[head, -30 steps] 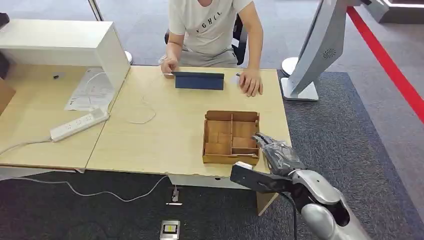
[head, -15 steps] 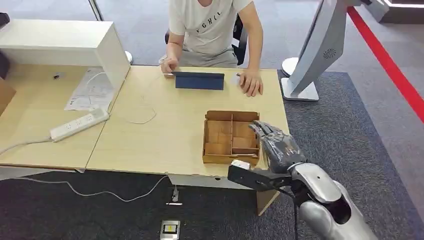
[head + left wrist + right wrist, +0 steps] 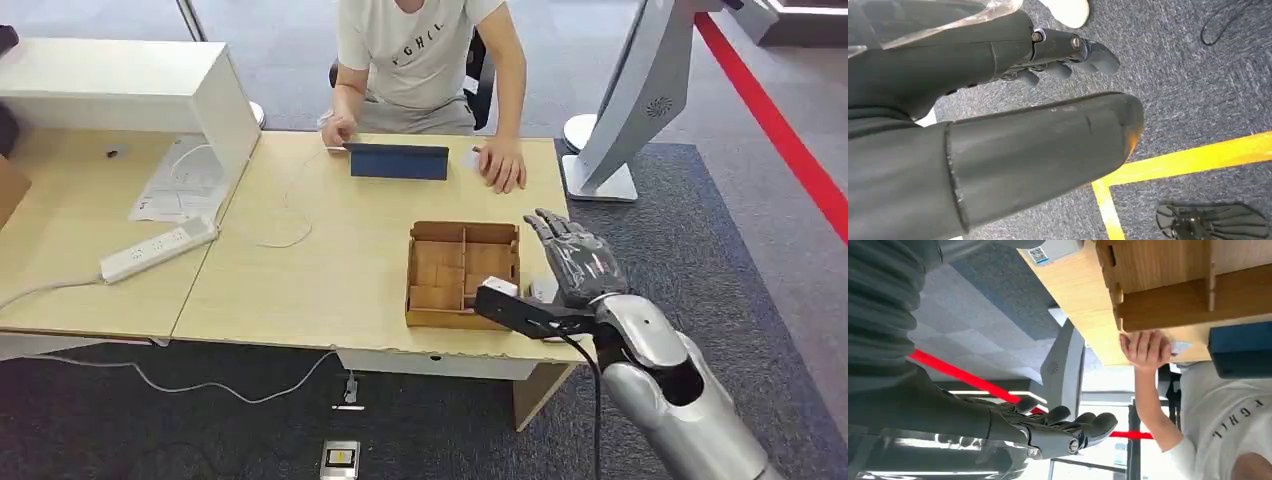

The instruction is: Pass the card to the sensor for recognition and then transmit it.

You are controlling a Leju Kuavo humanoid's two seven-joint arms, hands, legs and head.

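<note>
A small pale card (image 3: 470,157) lies on the far side of the wooden table (image 3: 330,270), right by the person's hand (image 3: 503,165); the right wrist view shows the card (image 3: 1180,346) beside that hand (image 3: 1145,348). A small white device (image 3: 545,291) with a printed label (image 3: 1053,249) sits at the table's right edge, partly hidden by my wrist. My right hand (image 3: 580,260) hangs above that edge, just right of the wooden compartment box (image 3: 462,275), its fingers (image 3: 1083,427) spread and holding nothing. My left hand (image 3: 1068,50) hangs over the carpet, holding nothing.
A person sits at the far side behind a blue folded case (image 3: 398,160). A power strip (image 3: 158,250), papers (image 3: 180,180) and a white cabinet (image 3: 130,85) are on the left. A white stand (image 3: 640,100) rises to the right of the table.
My right hand has risen and moved right and forward, from the box's front right corner to beside its right wall. The white device has come into sight.
</note>
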